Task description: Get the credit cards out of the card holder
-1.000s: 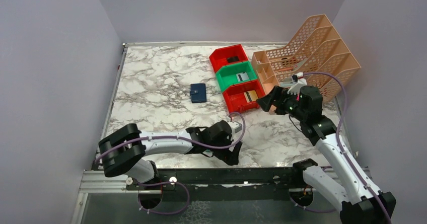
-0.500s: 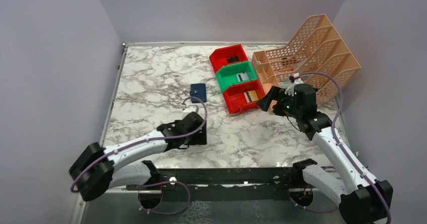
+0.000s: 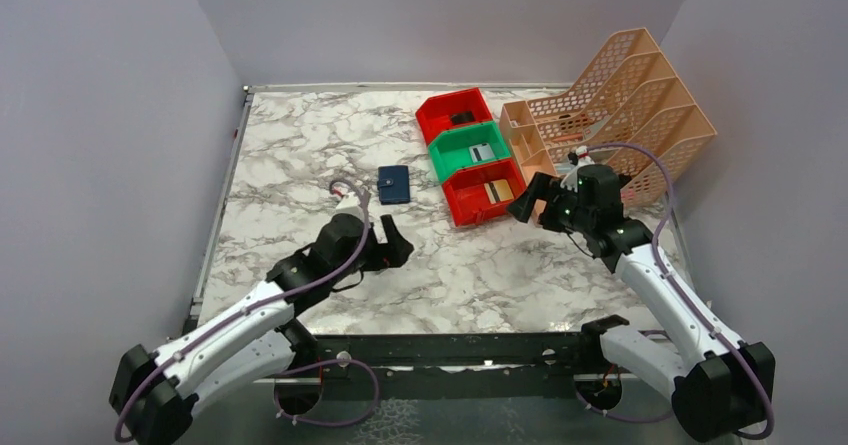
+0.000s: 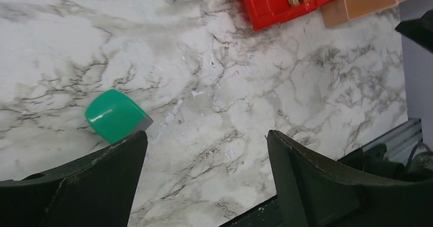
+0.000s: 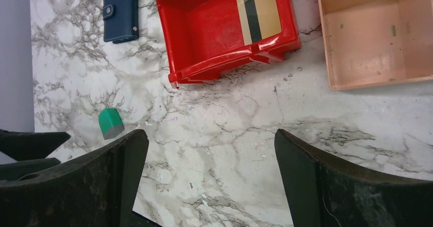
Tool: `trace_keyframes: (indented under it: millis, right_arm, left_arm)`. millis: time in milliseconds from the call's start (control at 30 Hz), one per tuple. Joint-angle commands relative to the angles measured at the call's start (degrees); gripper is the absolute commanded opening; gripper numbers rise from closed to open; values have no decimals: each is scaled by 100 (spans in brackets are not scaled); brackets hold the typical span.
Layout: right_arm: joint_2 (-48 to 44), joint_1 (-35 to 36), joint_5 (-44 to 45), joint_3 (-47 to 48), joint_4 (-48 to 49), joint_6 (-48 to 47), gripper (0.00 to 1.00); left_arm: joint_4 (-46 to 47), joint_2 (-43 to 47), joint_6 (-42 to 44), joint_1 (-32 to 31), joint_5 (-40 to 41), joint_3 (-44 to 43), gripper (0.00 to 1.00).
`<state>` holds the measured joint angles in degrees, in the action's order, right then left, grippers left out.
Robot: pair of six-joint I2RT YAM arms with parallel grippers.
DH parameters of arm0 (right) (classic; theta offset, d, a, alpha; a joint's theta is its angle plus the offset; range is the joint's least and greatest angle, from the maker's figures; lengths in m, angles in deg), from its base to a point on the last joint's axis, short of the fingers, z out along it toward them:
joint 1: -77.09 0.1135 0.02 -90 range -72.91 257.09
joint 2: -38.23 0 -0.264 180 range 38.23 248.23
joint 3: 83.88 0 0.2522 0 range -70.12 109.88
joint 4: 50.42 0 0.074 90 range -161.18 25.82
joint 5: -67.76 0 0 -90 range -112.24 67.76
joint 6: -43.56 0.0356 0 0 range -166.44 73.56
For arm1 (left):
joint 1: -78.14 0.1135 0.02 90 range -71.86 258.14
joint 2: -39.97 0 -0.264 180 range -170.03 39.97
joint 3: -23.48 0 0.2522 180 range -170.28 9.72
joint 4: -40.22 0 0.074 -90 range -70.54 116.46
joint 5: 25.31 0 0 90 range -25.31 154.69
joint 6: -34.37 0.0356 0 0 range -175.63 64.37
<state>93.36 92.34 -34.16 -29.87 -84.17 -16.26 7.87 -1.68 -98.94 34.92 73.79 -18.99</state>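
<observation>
Navy card holder (image 3: 394, 184) shut on the desk (image 3: 300, 165), long axis front-to-back.
Left gripper (image 3: 398, 243) open, empty, nearer: holder lies just beyond it. Right gripper (image 3: 527, 197) open beside red bin (image 3: 460, 207).

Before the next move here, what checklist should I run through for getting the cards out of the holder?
1. Left gripper open and empty: ok.
2. Right gripper open and empty: ok.
3. Card holder lying flat, clear of both grippers: ok.
4. Card holder opened: not ok, it lies closed.
5. Cards left inside it: cannot tell.
6. Gold card lying in the near red bin: ok.
</observation>
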Motion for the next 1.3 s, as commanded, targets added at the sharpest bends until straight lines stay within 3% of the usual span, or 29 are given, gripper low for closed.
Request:
trace_keyframes:
  millis: [0,100,233,367,533,733,833,933,1133,1200,1267]
  right_arm:
    - [91,-39,-187,213,-199,17,100]
    - [119,-39,-201,230,-261,-28,99]
    - [128,-39,-94,245,-353,-75,99]
    - [163,-39,-13,241,-387,-136,99]
    - [322,-39,-11,284,-360,-160,99]
    - [591,-39,-105,402,-377,-236,99]
    - [661,-39,-135,416,-413,-271,99]
    - [696,-39,-169,401,-392,-282,99]
    - [701,-39,-196,370,-397,-276,99]
    - [714,-39,-188,359,-400,-269,99]
    - [718,-44,-176,376,-436,-262,99]
  left_arm:
    - [1134,-1261,436,2,-1549,-187,90]
    - [1327,-2256,445,-9,-1700,-444,90]
    - [1313,-2941,446,-9,-1427,-644,89]
    - [752,-3141,200,6,-518,-659,89]
    - [-411,-2650,-123,406,740,-288,91]
    - [-773,-1193,-59,1921,1064,101,93]
    - [-546,-726,98,2061,813,34,92]
    - [41,-653,378,2061,-27,19,92]
    - [1130,-1413,760,2061,-1793,-12,91]
    - [1168,-1814,749,2056,-1913,-83,91]
    - [903,-2192,678,2059,-1462,-205,91]
